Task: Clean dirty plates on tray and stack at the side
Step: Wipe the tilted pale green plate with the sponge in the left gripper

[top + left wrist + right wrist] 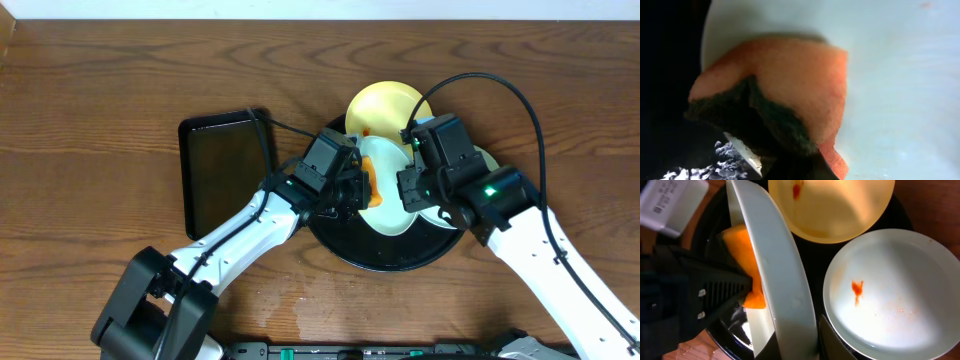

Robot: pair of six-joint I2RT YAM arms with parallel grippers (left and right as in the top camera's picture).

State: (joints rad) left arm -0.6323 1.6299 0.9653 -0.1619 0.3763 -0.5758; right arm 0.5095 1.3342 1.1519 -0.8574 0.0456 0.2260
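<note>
My right gripper (418, 188) (807, 342) is shut on the rim of a pale mint-white plate (388, 200) (782, 275) and holds it tilted on edge over the round black tray (400, 255) (720, 335). My left gripper (348, 186) (790, 167) is shut on an orange sponge (373, 186) (795, 85) (747, 250) with a dark scouring side, pressed against that plate's face (900, 75). The pale yellow plate (385, 107) (832, 210) and a second mint-white plate (484, 158) (895, 290) lie on the tray, each with an orange smear.
A smaller rectangular black tray (225, 170) lies on the brown wooden table (100, 100) left of the round tray. The right arm's cable (500, 85) arcs over the far right part of the table.
</note>
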